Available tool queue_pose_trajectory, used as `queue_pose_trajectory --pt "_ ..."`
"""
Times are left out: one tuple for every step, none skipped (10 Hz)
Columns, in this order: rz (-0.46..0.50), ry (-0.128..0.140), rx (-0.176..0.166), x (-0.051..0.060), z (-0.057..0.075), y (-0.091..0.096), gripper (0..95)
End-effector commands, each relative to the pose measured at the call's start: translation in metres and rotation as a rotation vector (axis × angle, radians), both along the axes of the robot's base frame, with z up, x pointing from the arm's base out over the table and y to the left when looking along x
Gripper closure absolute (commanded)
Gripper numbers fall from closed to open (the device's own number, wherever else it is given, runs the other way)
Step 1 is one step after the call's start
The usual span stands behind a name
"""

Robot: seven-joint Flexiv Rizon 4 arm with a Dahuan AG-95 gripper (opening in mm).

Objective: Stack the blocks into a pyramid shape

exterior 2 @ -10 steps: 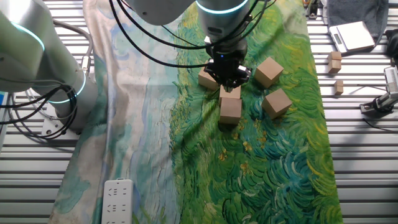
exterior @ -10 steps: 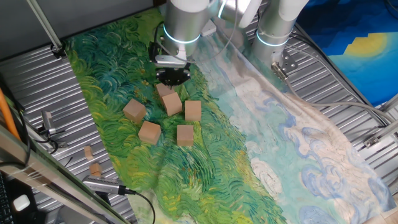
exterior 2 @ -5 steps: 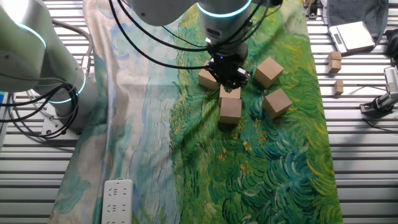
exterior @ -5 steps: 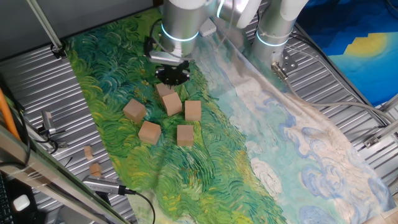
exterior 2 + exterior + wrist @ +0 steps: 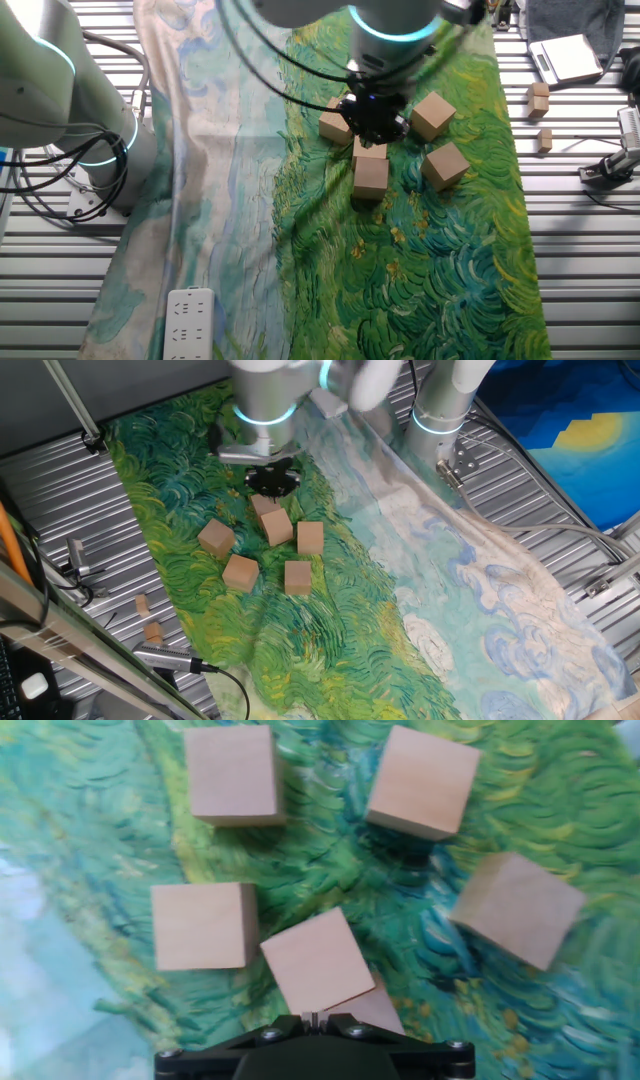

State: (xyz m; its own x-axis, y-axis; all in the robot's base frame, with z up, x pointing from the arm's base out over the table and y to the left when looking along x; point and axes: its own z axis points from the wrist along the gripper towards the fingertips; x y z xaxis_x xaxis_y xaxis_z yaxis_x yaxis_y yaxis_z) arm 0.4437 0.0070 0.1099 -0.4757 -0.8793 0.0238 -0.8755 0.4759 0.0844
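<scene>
six blocks [image 5: 233, 774], plain unpainted light-brown wood, flat faces and crisp square edges, lie on a cloth [image 5: 330, 630] printed with swirling green and blue brushstrokes. one block [image 5: 317, 960] sits turned right beside another block [image 5: 375, 1011], which shows only in part; these two form no stack. a third block [image 5: 205, 926] sits just beside the pair, and the other three are spread around, apart from one another.

gripper [image 5: 373, 118], black, hangs above the pair; it holds nothing, and its jaws are together. in the hand view only its dark base edge shows.

cloth drapes in soft folds over a ribbed metal table [image 5: 60, 490]. two small tan wooden bits [image 5: 142, 604] rest on the metal, well apart from the blocks.
</scene>
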Motion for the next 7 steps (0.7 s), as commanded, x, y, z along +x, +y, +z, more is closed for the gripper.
queue_pose_trajectory --pt "-0.030 0.087 0.112 -0.0009 -0.0005 0.0004 95.0" --pt "-0.037 0.091 0.129 -0.0009 -0.0005 0.0004 95.0" --pt "-0.044 0.095 0.137 -0.0009 -0.0005 0.0004 95.0" --pt "-0.046 0.095 0.131 -0.0009 -0.0005 0.0004 95.0" --pt "-0.044 0.094 0.129 -0.0009 -0.0005 0.0004 95.0" --pt "-0.044 0.094 0.128 -0.0009 -0.0005 0.0004 95.0" --pt "-0.050 0.094 0.136 -0.0009 -0.0005 0.0004 95.0"
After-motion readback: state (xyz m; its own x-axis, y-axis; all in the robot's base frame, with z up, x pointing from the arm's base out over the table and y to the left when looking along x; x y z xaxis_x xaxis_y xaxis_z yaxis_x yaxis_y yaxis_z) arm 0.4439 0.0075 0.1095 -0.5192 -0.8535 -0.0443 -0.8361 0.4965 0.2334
